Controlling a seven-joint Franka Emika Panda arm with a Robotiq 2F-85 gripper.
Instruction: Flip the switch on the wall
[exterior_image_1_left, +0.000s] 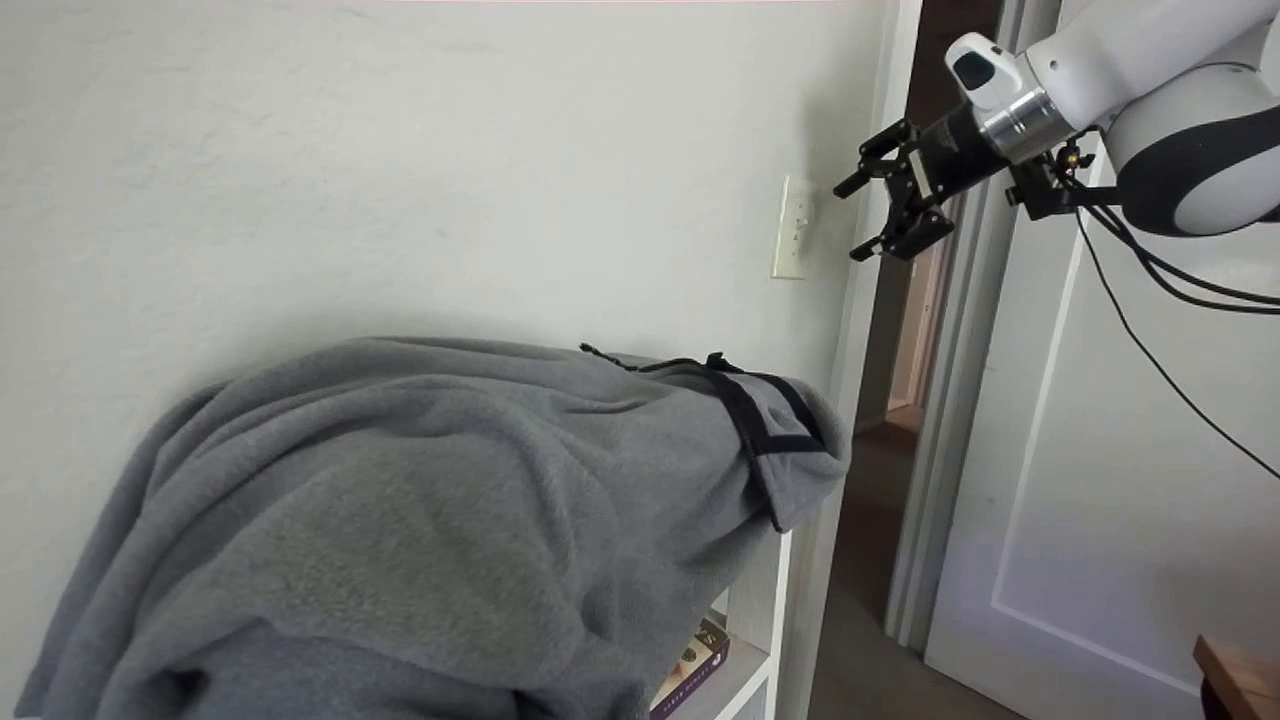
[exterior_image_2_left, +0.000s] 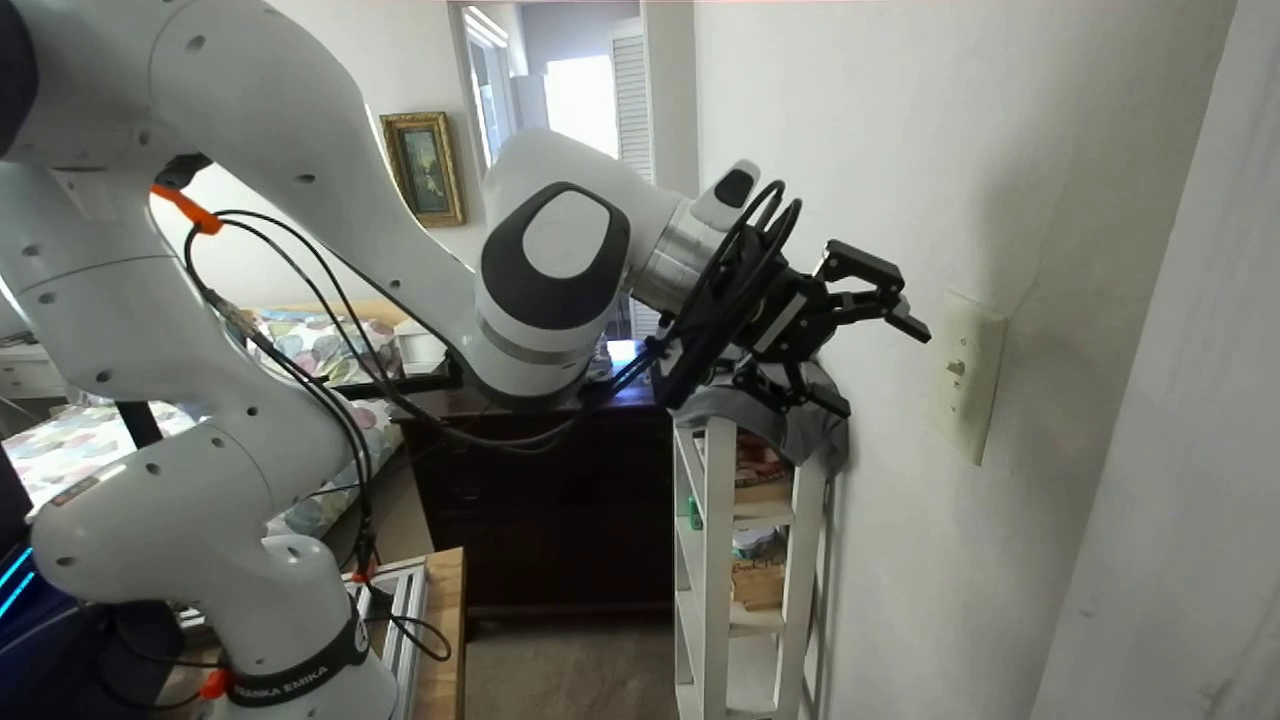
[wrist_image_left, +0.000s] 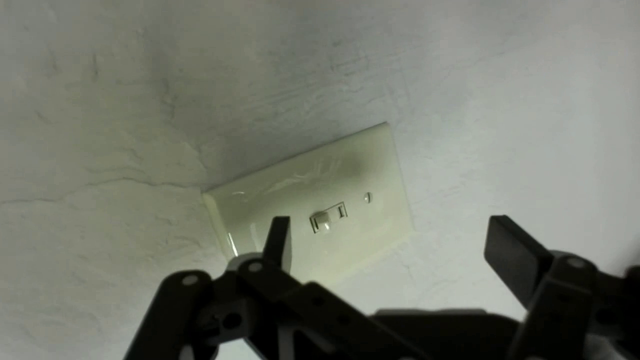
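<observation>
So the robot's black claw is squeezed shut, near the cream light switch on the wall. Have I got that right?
Not quite: the claw isn't shut. The wrist view shows it open, its two fingers spread wide apart. The rest stands: it is black and near the cream light switch on the wall.

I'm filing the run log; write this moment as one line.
task: flip switch | jaws: open, empty, pointed toward wall | contact with switch: none | toggle: apparently up
</observation>
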